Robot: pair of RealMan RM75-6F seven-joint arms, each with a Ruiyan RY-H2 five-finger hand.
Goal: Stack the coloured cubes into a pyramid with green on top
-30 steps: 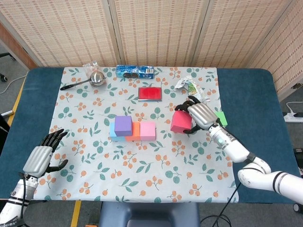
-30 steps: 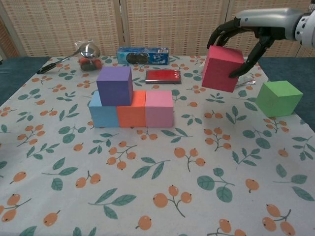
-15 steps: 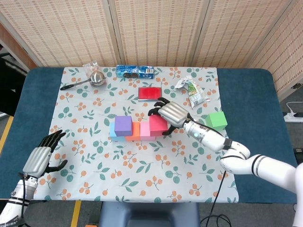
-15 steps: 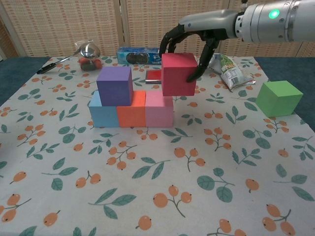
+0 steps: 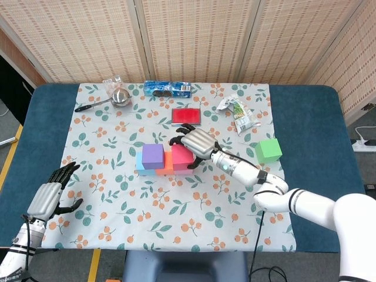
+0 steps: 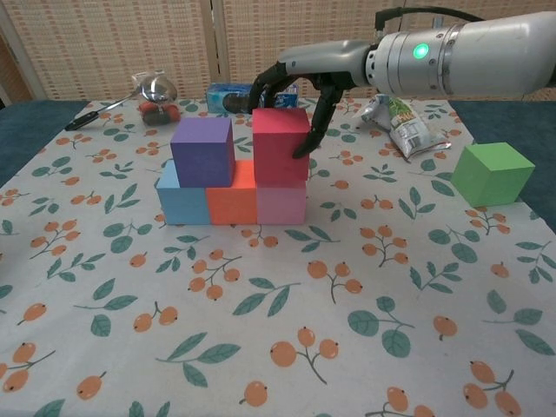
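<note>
A bottom row of a blue cube, an orange cube and a pink cube stands mid-table. A purple cube sits on the blue and orange ones. My right hand grips a red cube from above, its underside on or just over the pink cube, beside the purple one. The same red cube shows under my right hand in the head view. A green cube sits alone at the right. My left hand hovers open at the table's near left edge.
At the back lie a red flat case, a blue biscuit pack, a metal ladle and a crumpled snack wrapper. The floral cloth covers the table.
My right hand carried the red cube leftward from near the green cube and lowered it onto the second layer beside the purple cube. The left hand stayed put.
</note>
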